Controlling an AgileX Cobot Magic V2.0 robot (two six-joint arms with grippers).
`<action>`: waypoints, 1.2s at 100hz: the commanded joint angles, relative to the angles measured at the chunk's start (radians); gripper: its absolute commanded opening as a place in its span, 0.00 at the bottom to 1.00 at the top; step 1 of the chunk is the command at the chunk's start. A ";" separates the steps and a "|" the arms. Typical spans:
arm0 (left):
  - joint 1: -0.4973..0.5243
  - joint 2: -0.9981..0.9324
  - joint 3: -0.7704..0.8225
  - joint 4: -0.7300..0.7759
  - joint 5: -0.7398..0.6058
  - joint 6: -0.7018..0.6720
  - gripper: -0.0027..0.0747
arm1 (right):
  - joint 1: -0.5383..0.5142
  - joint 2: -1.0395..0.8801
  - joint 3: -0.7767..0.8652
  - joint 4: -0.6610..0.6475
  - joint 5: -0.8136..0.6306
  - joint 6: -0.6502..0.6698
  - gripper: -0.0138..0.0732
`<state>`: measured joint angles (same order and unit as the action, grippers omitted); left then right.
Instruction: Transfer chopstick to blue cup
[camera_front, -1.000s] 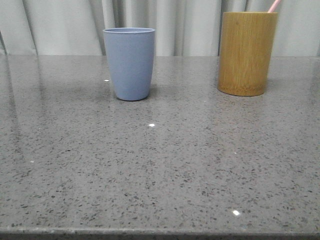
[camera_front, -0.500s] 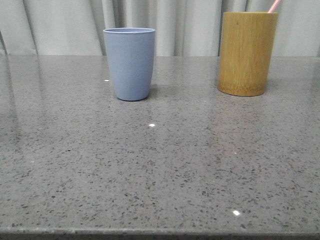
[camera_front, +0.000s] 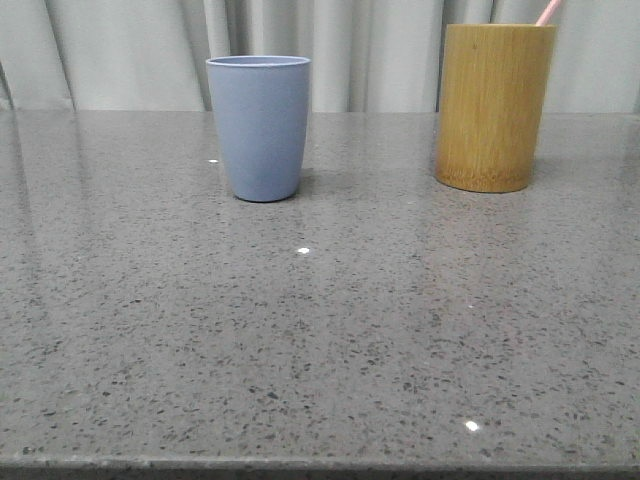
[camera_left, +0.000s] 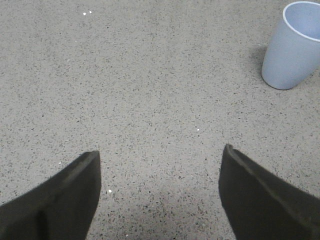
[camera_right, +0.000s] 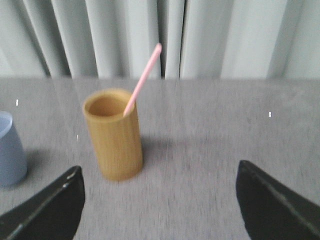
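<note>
The speckled grey stone table (camera_front: 320, 330) has the tall yellow-brown bamboo holder (camera_right: 114, 135) w/ the thin pale pink chopstick (camera_right: 144, 77) stood in it, leaning, top end sticking out past the rim, and the matte grey-blue plastic cup (camera_front: 259, 125) is well apart to its left. Right gripper (camera_right: 160, 200) looks nearer imo: holder's ahead of its fingers and a bit off to one side, jaws spread wide, nothing held. Left gripper (camera_left: 160, 195) hangs over bare table, also spread wide & empty, blue cup off to one side.
</note>
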<state>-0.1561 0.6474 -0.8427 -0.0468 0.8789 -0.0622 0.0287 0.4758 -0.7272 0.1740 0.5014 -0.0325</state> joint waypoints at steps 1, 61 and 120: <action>0.002 0.003 -0.024 -0.010 -0.074 -0.013 0.66 | -0.003 0.072 -0.032 0.017 -0.207 -0.003 0.86; 0.002 0.003 -0.024 -0.014 -0.074 -0.013 0.66 | 0.129 0.606 -0.035 0.076 -0.839 0.016 0.86; 0.002 0.003 -0.024 -0.014 -0.074 -0.013 0.66 | 0.134 0.903 -0.183 0.074 -1.013 0.148 0.86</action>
<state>-0.1561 0.6474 -0.8427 -0.0508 0.8763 -0.0622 0.1640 1.3869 -0.8523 0.2533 -0.4270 0.1101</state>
